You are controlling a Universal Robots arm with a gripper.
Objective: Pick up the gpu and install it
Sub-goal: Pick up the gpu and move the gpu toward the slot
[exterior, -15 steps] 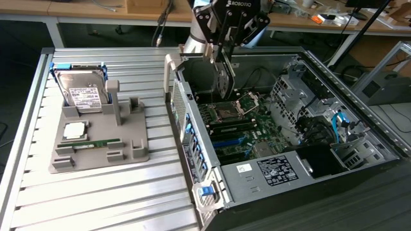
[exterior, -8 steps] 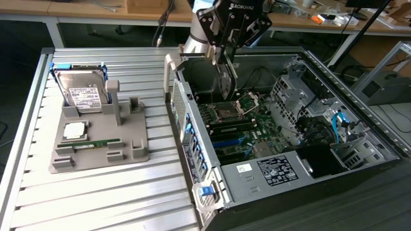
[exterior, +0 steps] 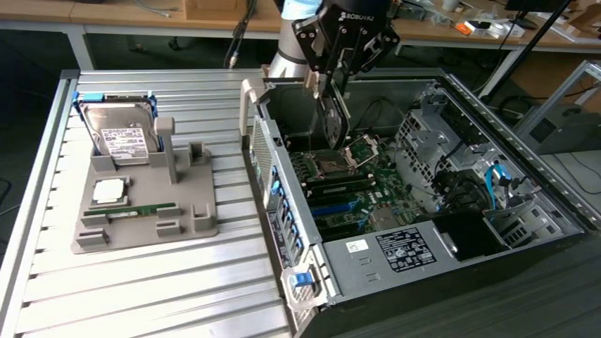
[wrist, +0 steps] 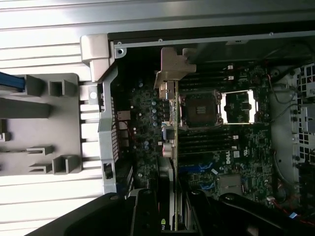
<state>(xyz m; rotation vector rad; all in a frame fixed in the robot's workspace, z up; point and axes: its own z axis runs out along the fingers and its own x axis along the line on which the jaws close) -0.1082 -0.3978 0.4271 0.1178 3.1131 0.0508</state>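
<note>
gpu (exterior: pixel 334 121) hangs edge-on in the upper middle of the exterior view, inside the open computer case (exterior: pixel 526 176) and above the motherboard (exterior: pixel 343 190). The gripper (exterior: pixel 331 83) is narrowed onto its near end, a finger on each flat face, so the board slants down from the fingers with the silvery bracket (wrist: pixel 173 64) up beside them. That hold probably keeps the fingers out of the crowded case. Whether the board touches anything below, I cannot tell.
</note>
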